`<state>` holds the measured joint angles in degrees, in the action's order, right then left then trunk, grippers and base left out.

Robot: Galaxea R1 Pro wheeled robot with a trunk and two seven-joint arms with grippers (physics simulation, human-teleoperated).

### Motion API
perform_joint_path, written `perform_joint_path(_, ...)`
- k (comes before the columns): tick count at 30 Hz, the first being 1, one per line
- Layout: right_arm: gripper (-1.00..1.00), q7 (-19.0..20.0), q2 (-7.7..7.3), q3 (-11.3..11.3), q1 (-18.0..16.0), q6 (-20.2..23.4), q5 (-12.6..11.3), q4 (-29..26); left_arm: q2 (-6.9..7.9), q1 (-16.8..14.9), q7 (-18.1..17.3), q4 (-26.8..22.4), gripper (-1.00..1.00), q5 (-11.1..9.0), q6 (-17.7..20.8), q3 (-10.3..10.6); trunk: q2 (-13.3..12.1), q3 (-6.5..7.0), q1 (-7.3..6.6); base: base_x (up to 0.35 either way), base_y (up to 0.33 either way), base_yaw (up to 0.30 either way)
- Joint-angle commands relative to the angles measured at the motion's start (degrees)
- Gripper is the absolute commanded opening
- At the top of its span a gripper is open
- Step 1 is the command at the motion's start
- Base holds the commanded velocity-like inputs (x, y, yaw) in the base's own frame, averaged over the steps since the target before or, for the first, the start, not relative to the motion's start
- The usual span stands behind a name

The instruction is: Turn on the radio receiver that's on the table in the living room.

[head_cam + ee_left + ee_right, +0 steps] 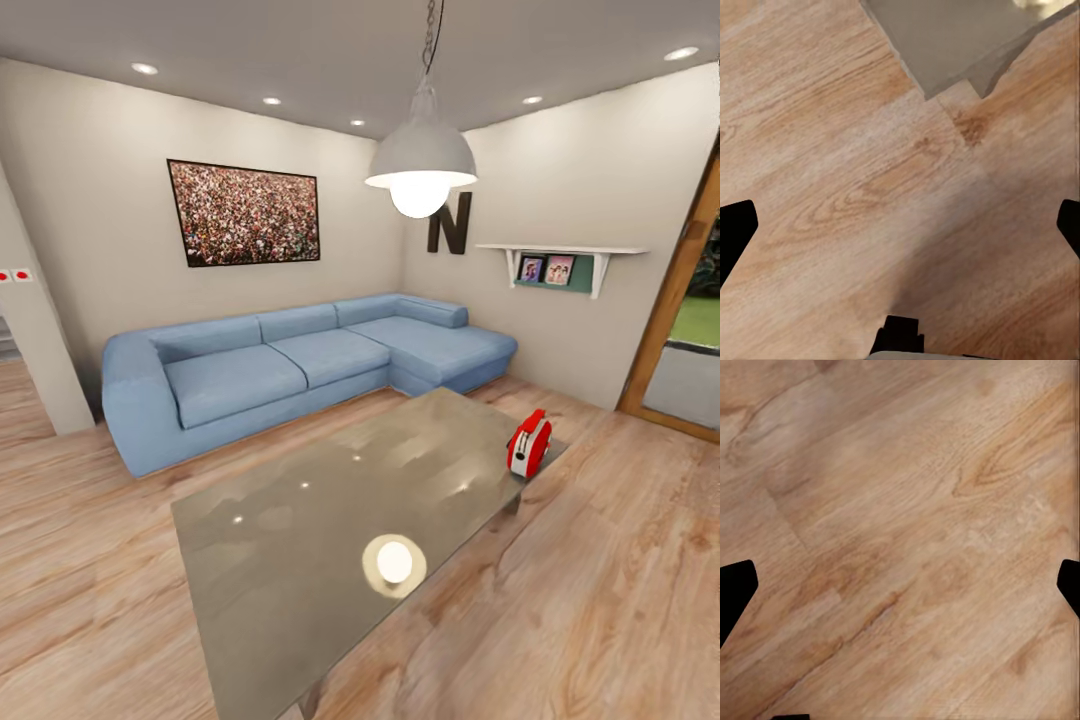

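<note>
In the head view the living room (330,300) has a wood floor (620,560), and a large low table (330,500) with a glossy grey top stands in the near middle. The radio receiver (529,443) is small and bright red with white trim. It stands upright on the far right corner of the table, close to the edge, and its narrow side is turned toward the camera, so the dial cannot be seen from here. On the near part of the table top there is a round bright reflection of the pendant lamp (421,160), which hangs from the ceiling above. Behind the table, a light blue L-shaped sofa (290,365) runs along the far wall and turns at the right. A speckled framed picture (245,213) hangs on the wall above the sofa. On the right wall there is a dark letter N (450,224) and a white shelf (560,258) with small photos. In the left wrist view, the left claw (900,225) is opened wide above the floor, with the dark fingertips at both sides, and one corner of the table is visible. In the right wrist view, the right claw (900,585) is also opened wide and looks down at the floor boards.
</note>
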<state>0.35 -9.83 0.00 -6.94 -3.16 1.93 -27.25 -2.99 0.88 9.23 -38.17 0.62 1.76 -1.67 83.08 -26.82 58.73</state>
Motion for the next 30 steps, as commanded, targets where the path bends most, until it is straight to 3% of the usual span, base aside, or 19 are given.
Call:
perform_joint_path(1, 1.00, 0.00, -0.01, 0.00, 0.00, 0.00, 0.00, 0.00, 0.00, 0.00, 0.00, 0.01, 1.00, 0.00, 0.00, 0.00, 0.00, 0.00, 0.00, 0.148, -0.310, -0.017)
perform_joint_path(30, 1.00, 0.00, 0.01, 0.00, 0.00, 0.00, 0.00, 0.00, 0.02, 0.00, 0.00, -0.01, 1.00, 0.00, -0.05, 0.00, 0.00, 0.55, 0.00, 0.148, -0.310, -0.247)
